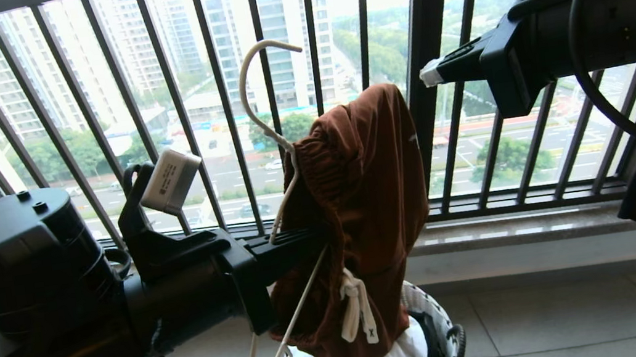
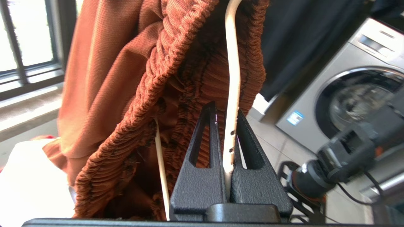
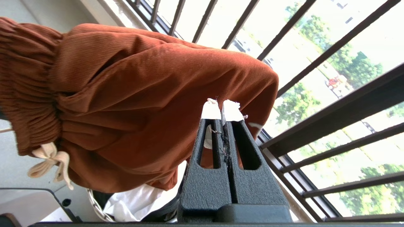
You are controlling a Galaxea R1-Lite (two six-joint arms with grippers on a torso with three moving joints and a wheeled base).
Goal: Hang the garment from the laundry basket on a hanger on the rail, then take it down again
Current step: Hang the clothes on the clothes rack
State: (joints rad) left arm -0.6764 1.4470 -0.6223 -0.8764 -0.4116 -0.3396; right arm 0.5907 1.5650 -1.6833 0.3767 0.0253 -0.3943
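Left fingers (image 2: 227, 126) clamping hanger (image 2: 233, 78) beside waistband

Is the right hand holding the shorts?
No. The right hand is shut on nothing, beside the shorts; the left hand grips the hanger.

The garment (image 1: 360, 210) drapes over the hanger (image 1: 267, 123), above the laundry basket (image 1: 440, 335).

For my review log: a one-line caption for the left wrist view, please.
Left gripper shut on the cream wire hanger, the rust-brown shorts draped over it.
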